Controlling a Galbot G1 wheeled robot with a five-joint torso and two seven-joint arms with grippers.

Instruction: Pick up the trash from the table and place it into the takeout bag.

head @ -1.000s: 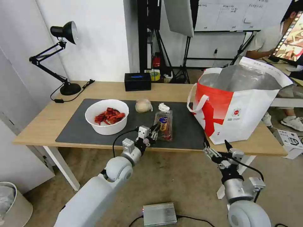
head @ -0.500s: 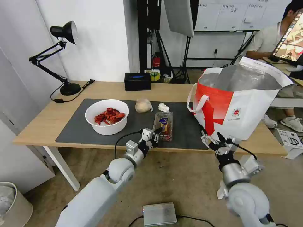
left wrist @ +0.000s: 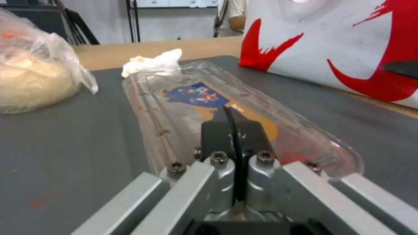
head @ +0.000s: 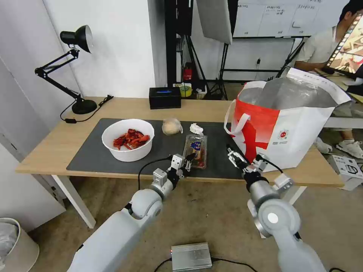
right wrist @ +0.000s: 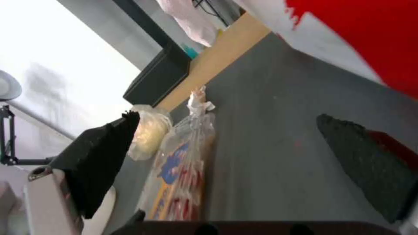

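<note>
The clear clamshell tray (head: 196, 149) with red bits lies on the dark mat (head: 94, 158) of the wooden table (head: 49, 147). My left gripper (head: 188, 158) is shut, its tips (left wrist: 228, 117) pressed together over the tray's (left wrist: 191, 94) near end. My right gripper (head: 245, 158) hovers open over the mat's front edge, between the tray (right wrist: 183, 176) and the takeout bag (head: 287, 124). The white tissue (head: 196, 128) and the wrapped beige lump (head: 171, 126) sit behind the tray. Left of them stands the white bowl (head: 128, 139) of red shells.
A black box (head: 165, 97) stands at the table's back edge and a desk lamp (head: 75, 68) at the back left. On the floor are a silver box (head: 191, 257), a bin (head: 15, 241) and a carton (head: 348, 170).
My right arm swung left, bringing its open gripper over the mat beside the bag. My left gripper edged slightly toward the tray. The trash has not moved.
</note>
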